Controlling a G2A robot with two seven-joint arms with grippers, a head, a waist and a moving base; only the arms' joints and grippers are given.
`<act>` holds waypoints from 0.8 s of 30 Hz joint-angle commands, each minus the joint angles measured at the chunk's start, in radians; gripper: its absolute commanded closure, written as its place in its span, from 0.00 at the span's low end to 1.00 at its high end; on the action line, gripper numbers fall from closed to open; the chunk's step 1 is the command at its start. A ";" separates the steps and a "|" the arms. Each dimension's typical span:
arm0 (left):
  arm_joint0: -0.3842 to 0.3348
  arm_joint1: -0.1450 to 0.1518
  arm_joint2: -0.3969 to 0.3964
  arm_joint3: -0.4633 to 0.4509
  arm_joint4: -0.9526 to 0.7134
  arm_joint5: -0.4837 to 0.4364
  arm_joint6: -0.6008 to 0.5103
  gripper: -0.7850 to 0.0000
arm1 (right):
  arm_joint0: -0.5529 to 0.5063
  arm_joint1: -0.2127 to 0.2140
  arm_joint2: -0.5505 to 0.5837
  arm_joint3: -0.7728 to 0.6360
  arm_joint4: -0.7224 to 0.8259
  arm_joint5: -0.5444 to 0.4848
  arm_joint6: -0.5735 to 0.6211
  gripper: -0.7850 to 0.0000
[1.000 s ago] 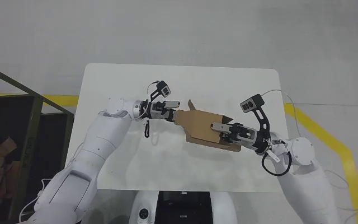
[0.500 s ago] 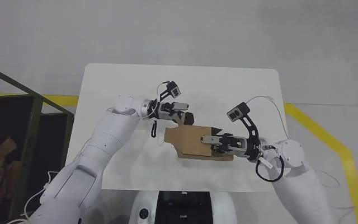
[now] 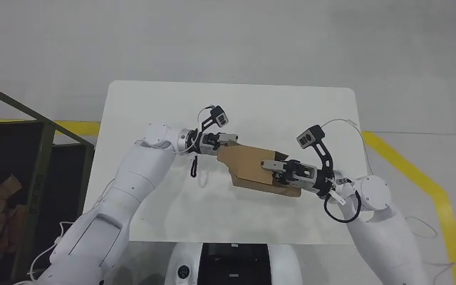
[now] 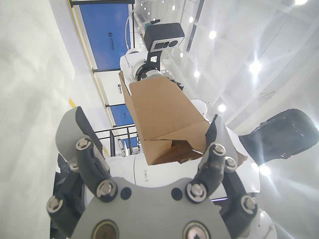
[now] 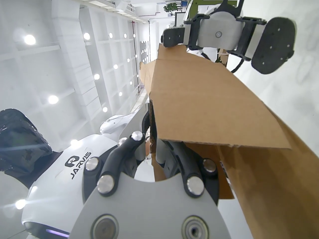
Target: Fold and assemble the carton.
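Has lowered the carton point(image 3: 251, 164) a little over the last half second, slanting it again, and has drawn the left pincer point(image 3: 219, 142) back to meet its end.

Grips with the right pincer point(image 5: 152, 141), fingers pinched tight on the edge of a side wall at the carton's right end, cardboard sandwiched between them. Holds the left pincer spread wide at the carton's opposite end, grasping nothing: one fingertip point(image 4: 212, 129) touching the ragged corner of the end flap, the other well clear of the cardboard.

Suspends the carton off the bench point(image 3: 142, 107), which lies below it, so carries all the weight on the right grip alone. Shows it opened out into a brown rectangular tube, with the end at the left pincer not yet closed and one flap there turned partly inward.

Looks to be the flap-closing step at that left end. Calls next, most likely, for nudging the flap inward with the touching finger while bracing from the right end. Needs a push square to the crease. Otherwise risks twisting the carton in its single grip or crumpling the corner.
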 commanded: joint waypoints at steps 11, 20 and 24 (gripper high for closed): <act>0.020 0.006 -0.008 -0.029 0.006 0.012 -0.012 0.00 | 0.009 0.000 0.006 0.010 -0.020 -0.002 -0.058 1.00; 0.027 0.002 0.016 -0.040 -0.006 0.015 -0.012 0.00 | 0.015 0.000 0.002 0.011 -0.011 -0.009 -0.066 1.00; 0.023 -0.002 0.028 -0.039 -0.012 0.014 -0.012 0.00 | 0.017 -0.001 0.000 0.010 -0.010 -0.010 -0.069 1.00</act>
